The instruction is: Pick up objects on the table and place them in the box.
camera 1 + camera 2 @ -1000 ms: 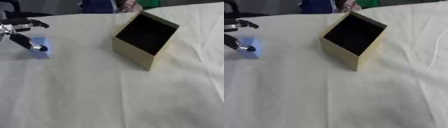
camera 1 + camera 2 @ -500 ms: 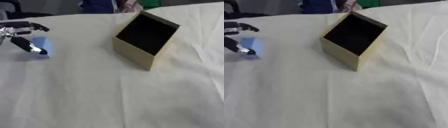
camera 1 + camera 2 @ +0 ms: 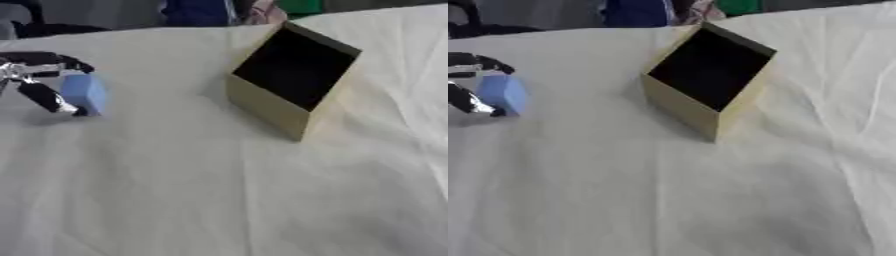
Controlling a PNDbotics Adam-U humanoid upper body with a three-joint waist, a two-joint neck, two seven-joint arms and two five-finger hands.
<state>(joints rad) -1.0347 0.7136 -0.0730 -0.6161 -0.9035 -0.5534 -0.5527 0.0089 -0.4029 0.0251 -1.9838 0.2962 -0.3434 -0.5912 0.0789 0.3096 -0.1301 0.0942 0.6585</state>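
Left hand (image 3: 39,80) of mine, fingers open around pale blue block (image 3: 84,94), far left; tan box (image 3: 289,80) tilted open, well apart on counter (image 3: 219,190)

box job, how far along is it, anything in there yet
Nothing looks done: the box shows only a dark interior, with no object visible inside. Under way: the left hand has its fingers open round the blue block at the table's left side, well apart from the box. Left: carrying the block across and placing it inside. The right hand is not in view.
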